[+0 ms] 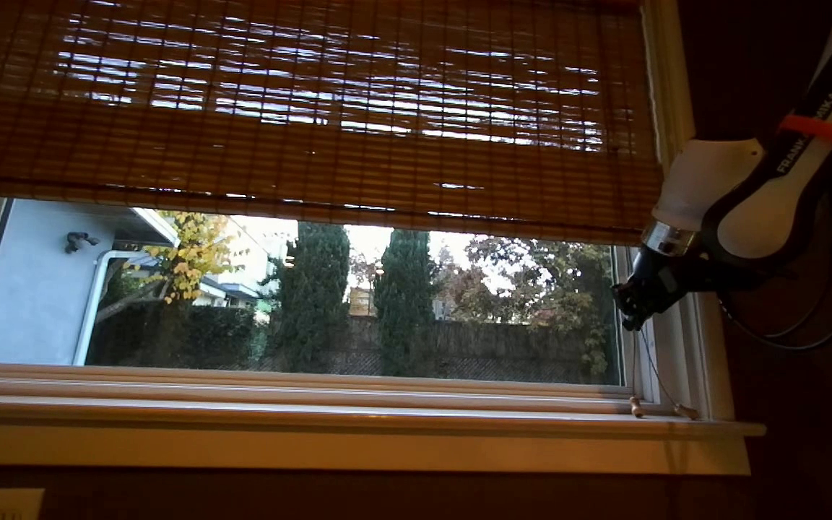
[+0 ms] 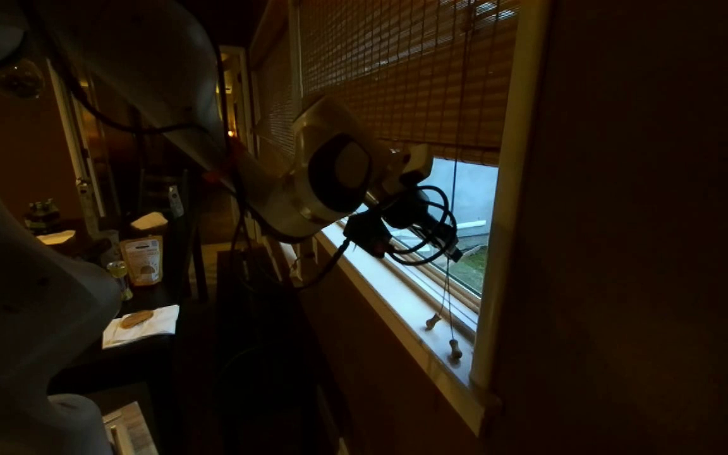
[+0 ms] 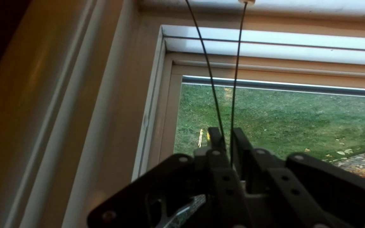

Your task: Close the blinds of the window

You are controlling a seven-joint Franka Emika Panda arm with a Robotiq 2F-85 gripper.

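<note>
The blinds (image 1: 315, 162), a brown woven shade, hang over the upper part of the window (image 1: 401, 350); the lower glass shows trees and a fence. The blinds also show in an exterior view (image 2: 446, 101). My gripper (image 1: 629, 310) is at the window's right side, just below the shade's bottom edge. In the wrist view my gripper (image 3: 226, 133) is narrowly open, with two thin dark cords (image 3: 235, 79) running down to its fingers. One cord lies in the gap; the other crosses by a finger. Below, the cords end in wooden pulls (image 2: 455, 349) at the sill.
The white sill (image 2: 395, 303) and side frame (image 1: 705, 347) are close to the gripper. A loose cable (image 2: 427, 259) loops around the wrist. A dark table (image 2: 149, 354) with a bag (image 2: 143, 259) and a white napkin (image 2: 165, 319) stands behind the arm.
</note>
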